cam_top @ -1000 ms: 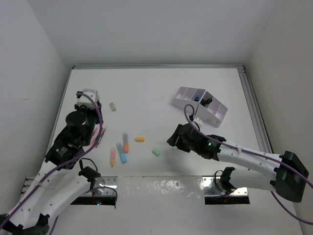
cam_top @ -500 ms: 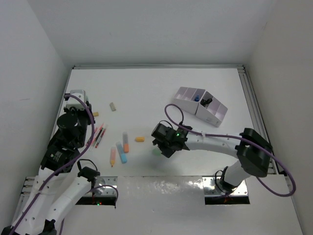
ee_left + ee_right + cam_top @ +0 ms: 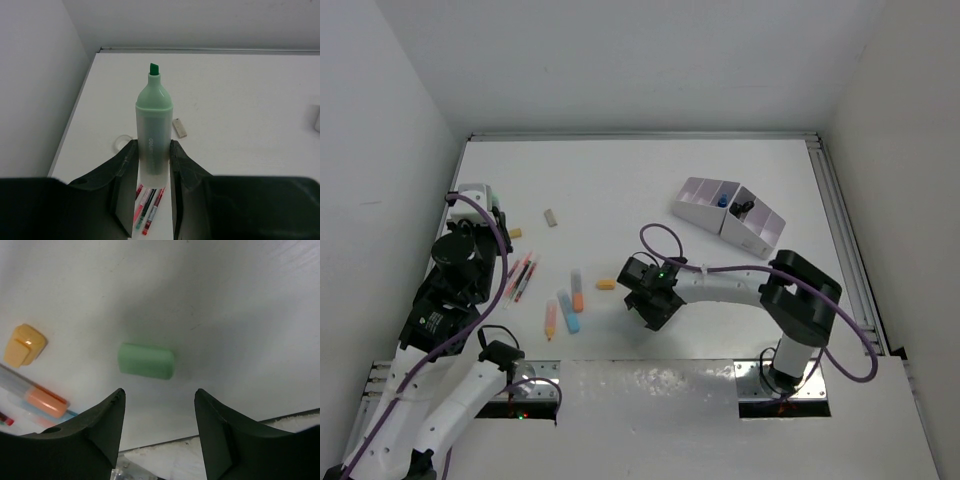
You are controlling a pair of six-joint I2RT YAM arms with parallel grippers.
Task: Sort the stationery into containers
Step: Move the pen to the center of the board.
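My left gripper [image 3: 152, 150] is shut on an uncapped green marker [image 3: 154, 131] and holds it above the table's left side; in the top view it [image 3: 478, 200] is near the left wall. My right gripper [image 3: 159, 392] is open, its jaws wide apart, just short of a green marker cap lying flat on the table. In the top view the right gripper [image 3: 650, 303] covers that cap. The white organizer [image 3: 760, 238] stands at the back right, with a blue-capped bottle [image 3: 721, 200] and black scissors [image 3: 744, 207] in it.
Thin pink and red pens [image 3: 523, 275] lie under the left gripper, also in the left wrist view [image 3: 150, 207]. Orange [image 3: 578, 290], blue [image 3: 568, 312] and pale orange [image 3: 550, 318] markers lie front left. An orange marker cap and a grey eraser [image 3: 551, 217] lie nearby.
My right gripper has swung left from near the organizer to over the green cap. My left gripper has shifted a little left toward the wall.
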